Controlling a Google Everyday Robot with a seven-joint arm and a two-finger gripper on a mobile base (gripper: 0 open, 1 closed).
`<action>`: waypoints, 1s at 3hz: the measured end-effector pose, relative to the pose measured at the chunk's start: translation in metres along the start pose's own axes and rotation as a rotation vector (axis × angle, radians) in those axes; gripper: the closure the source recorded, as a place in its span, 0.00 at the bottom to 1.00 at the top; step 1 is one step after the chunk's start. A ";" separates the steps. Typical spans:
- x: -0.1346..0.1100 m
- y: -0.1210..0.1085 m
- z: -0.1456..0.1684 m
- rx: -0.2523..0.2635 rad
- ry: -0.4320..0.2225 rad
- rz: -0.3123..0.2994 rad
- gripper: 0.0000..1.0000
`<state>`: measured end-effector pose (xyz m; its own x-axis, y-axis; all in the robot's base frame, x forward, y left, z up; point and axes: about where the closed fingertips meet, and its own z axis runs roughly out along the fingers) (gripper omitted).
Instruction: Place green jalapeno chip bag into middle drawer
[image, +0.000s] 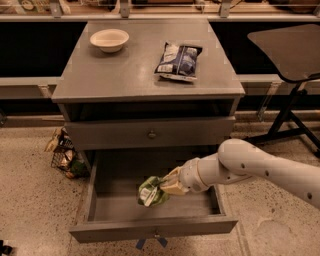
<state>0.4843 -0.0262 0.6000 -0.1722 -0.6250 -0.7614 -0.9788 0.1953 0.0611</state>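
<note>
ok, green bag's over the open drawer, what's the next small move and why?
Probably open the jaws now. The gripper holds the green bag over the floor of the open drawer, inside all its walls, so it should drop in.

Soft light; shadowed drawer (150, 228) beneath gripper (163, 186)
</note>
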 end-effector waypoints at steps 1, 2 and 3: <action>0.020 -0.012 0.023 0.017 -0.015 0.083 0.82; 0.026 -0.037 0.040 0.061 -0.027 0.150 0.59; 0.026 -0.054 0.057 0.085 -0.035 0.190 0.35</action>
<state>0.5389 -0.0106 0.5400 -0.3474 -0.5445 -0.7634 -0.9161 0.3709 0.1523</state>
